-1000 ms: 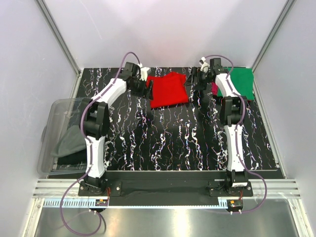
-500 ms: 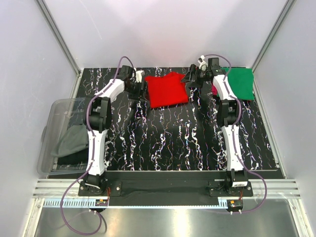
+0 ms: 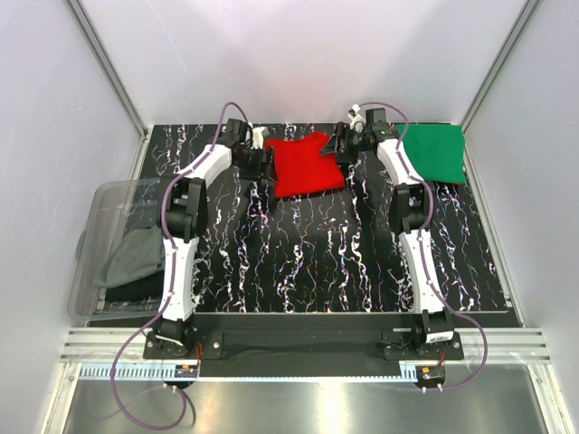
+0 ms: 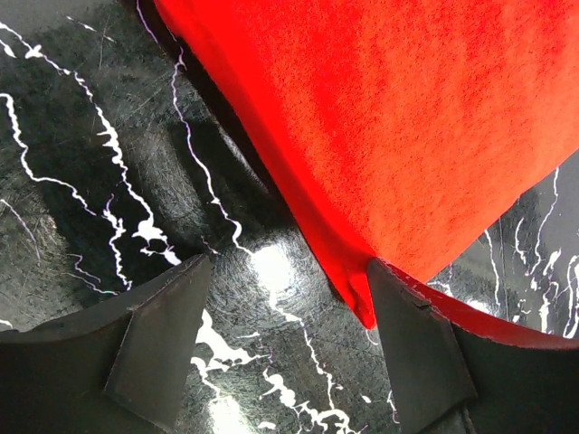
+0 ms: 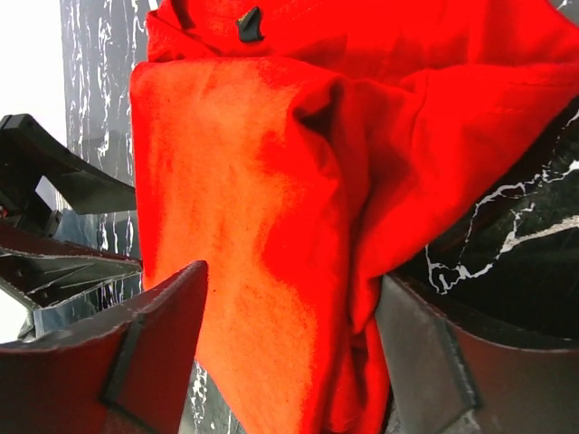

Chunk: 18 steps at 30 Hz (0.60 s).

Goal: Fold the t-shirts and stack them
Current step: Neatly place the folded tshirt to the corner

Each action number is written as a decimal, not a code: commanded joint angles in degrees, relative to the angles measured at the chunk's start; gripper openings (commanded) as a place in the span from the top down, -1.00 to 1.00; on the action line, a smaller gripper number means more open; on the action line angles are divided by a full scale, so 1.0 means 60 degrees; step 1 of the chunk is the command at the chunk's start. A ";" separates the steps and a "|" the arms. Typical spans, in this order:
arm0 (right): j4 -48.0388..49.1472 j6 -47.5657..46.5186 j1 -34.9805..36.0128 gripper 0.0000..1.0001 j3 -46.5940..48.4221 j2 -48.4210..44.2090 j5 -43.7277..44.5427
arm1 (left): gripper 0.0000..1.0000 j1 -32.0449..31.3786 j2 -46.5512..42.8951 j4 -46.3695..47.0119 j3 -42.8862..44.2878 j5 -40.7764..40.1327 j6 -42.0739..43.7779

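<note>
The bright red t-shirt (image 3: 308, 164) lies folded at the back middle of the table. My left gripper (image 3: 263, 161) is open at its left edge; in the left wrist view (image 4: 285, 348) a corner of the red shirt (image 4: 407, 117) lies against the right finger (image 4: 418, 348), with bare table between the jaws. My right gripper (image 3: 342, 145) is open at the shirt's right edge; in the right wrist view (image 5: 289, 353) bunched red cloth (image 5: 271, 199) fills the gap between the jaws. The green t-shirt (image 3: 435, 152) lies folded square at the back right. The pink shirt is hidden.
A clear plastic bin (image 3: 101, 217) with grey cloth (image 3: 131, 258) in it stands on the table, at its front left. White walls close in the back and both sides. The black marbled table (image 3: 317, 262) stretches out in front of the shirts.
My right gripper has moved left from beside the green shirt to the red shirt's right edge. My left gripper has shifted slightly toward the shirt's left edge. The shirts have not moved.
</note>
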 commanded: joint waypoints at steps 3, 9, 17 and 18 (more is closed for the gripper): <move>-0.0755 -0.0128 0.0254 -0.37 -0.0079 0.0549 0.0614 | -0.53 -0.0031 0.0276 0.0209 0.0380 0.0022 -0.0110; -0.0915 -0.0420 0.0415 0.52 -0.0064 0.0520 0.0615 | -0.53 -0.0002 0.0101 0.0122 0.0497 0.0022 -0.0066; -0.1676 -0.1547 0.0255 1.00 0.0126 -0.0151 0.0936 | -0.53 0.0231 -0.1229 -0.0347 -0.0293 0.0080 0.0315; -0.1765 -0.1752 0.0182 1.00 0.0127 -0.0357 0.1096 | -0.52 0.0319 -0.1421 -0.0420 -0.0439 0.0138 0.0315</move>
